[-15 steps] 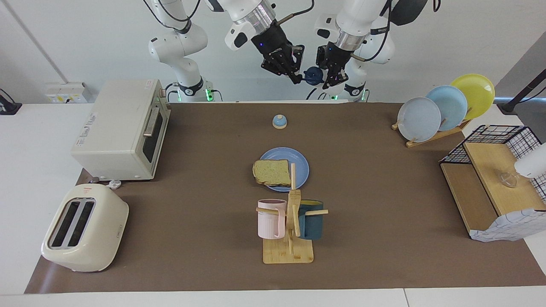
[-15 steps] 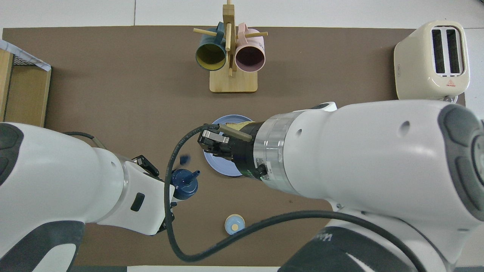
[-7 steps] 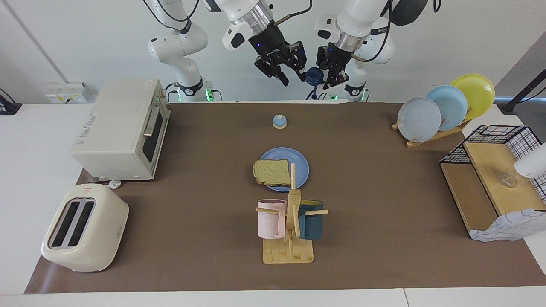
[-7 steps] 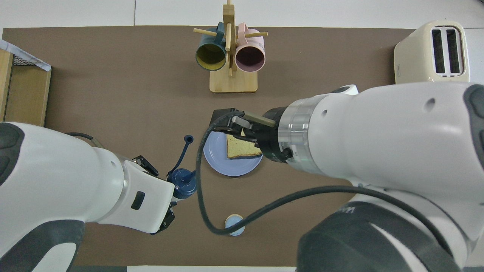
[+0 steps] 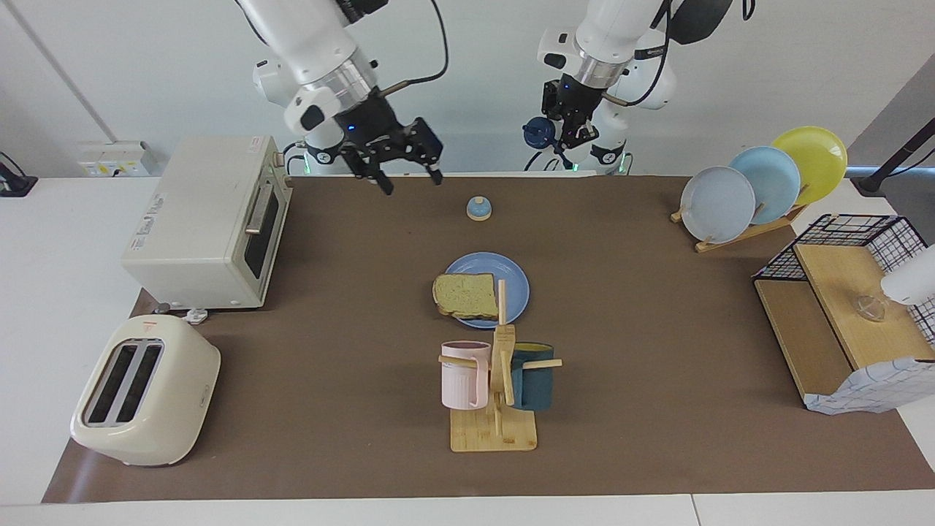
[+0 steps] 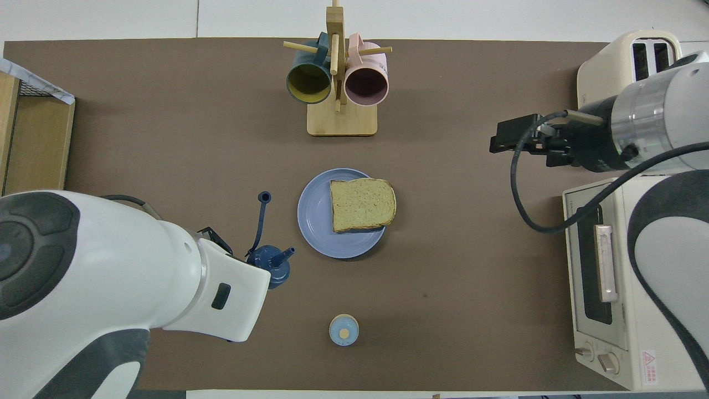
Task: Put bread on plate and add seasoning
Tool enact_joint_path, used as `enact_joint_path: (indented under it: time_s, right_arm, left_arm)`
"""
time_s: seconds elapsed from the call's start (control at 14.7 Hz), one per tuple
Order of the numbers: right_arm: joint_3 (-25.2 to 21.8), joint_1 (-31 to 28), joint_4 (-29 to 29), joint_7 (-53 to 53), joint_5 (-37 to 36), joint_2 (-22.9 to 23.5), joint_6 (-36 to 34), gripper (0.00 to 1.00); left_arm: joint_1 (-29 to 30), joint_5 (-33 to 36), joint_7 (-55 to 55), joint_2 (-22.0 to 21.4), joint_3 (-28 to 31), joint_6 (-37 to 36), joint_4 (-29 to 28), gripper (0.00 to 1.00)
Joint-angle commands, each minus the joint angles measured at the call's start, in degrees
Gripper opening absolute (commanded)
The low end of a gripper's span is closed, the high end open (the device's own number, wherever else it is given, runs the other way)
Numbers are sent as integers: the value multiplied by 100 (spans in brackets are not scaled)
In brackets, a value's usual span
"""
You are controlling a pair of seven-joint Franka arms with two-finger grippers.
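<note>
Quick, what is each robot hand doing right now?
Left gripper: shut on the seasoning bottle, held in the air.
Right gripper: open, empty.

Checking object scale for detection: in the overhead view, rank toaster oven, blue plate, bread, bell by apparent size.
1. Toaster oven, though cut off by the frame edge
2. Blue plate
3. Bread, on the plate
4. Bell

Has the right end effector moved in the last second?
Yes. The right end effector has swung away from the seasoning bottle toward the toaster oven, its fingers open and empty.
</note>
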Motion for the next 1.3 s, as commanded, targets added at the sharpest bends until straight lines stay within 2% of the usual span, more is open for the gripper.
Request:
enact_joint_path:
  time_s: [0.0, 0.14, 0.34, 0.48, 0.61, 0.75, 0.82, 0.96, 1.16, 1.23]
  right_arm:
    - [108, -98, -86, -441, -566, -162, -443, 100]
    - [108, -124, 238, -687, -1050, -75, -821, 100]
    - [-58, -510, 792, -854, -1131, 145, -1446, 100]
    - [-120, -713, 1109, -978, -1401, 251, -1815, 100]
    - [-155, -914, 831, -1415, -1754, 182, -1853, 100]
    - [-138, -1099, 225, -1585, -1738, -55, -1406, 100]
    - [-129, -1118, 40, -1576, -1650, -170, -1403, 100]
    - [-164, -769, 82, -1550, -1667, -302, -1622, 100]
    - [-173, -766, -32, -1541, -1685, -355, -1614, 100]
    - [-173, -740, -172, -1541, -1685, -503, -1588, 100]
  left_arm:
    - [-96, 348, -162, 212, 16, 149, 102, 25]
    - [-96, 402, -249, 632, 16, 167, 400, 25]
    - [-104, 612, -408, 1090, 25, 176, 762, 25]
    - [-122, 839, -452, 1624, 25, 132, 1225, 25]
    - [-200, 1052, -619, 2109, 25, 70, 1579, 25]
    - [-271, 1367, -619, 2382, 25, 44, 1632, 25]
    - [-376, 1508, -628, 2540, 34, 0, 1719, 25]
    - [-517, 1833, -645, 2769, 34, -158, 1799, 25]
    - [-693, 2185, -645, 2919, 25, -325, 1799, 25]
    - [-798, 2299, -645, 3024, 34, -369, 1799, 25]
